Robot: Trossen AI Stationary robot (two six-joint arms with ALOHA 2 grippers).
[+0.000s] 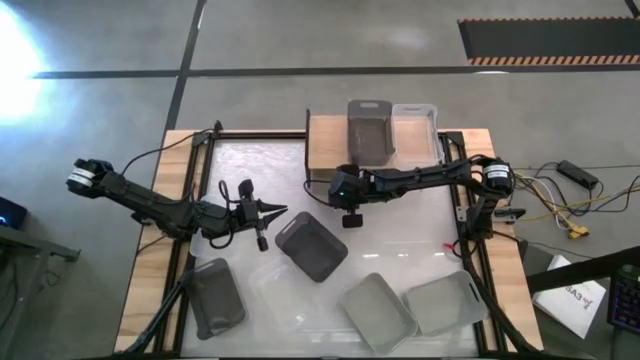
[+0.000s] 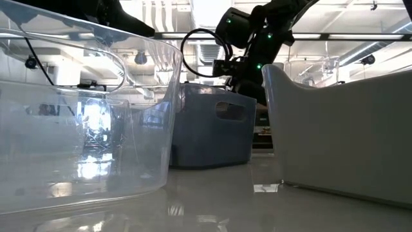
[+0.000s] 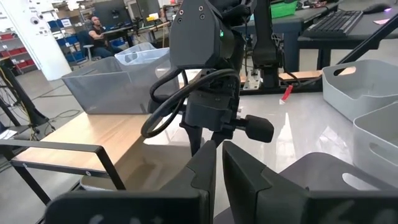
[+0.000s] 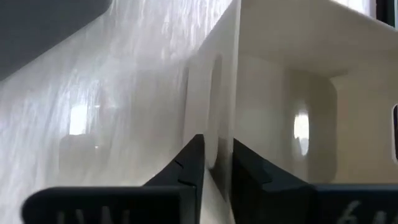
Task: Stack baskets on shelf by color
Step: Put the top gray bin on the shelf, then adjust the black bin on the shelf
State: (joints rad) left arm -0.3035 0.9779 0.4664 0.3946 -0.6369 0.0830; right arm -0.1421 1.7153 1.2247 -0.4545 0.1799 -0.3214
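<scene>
The shelf [image 1: 325,140] stands at the table's far side with a dark grey basket [image 1: 368,132] and a clear basket [image 1: 415,128] side by side on its top board. My right gripper [image 1: 350,205] hangs slanting down just in front of the shelf's near edge, shut on the thin wall of a pale, see-through-looking basket [image 4: 292,106] that hardly shows in the high view. My left gripper [image 1: 275,212] waits shut and holds nothing, level, just left of a dark grey basket [image 1: 312,245] resting on its base on the table. My right gripper [image 4: 217,158] has the pale basket's thin upright wall [image 4: 219,134] between its two fingers, at the rim near a handle slot. One finger is outside the basket and one inside. The fingers come slanting down from the table's right. Whether the basket's base is on the table does not show.
Along the table's near side lie another dark grey basket [image 1: 215,295], a clear one [image 1: 275,295] and two light grey ones [image 1: 378,310] [image 1: 445,300]. Cables trail off the table's right side [image 1: 560,200]. A person sits far off in the room [image 3: 94,28].
</scene>
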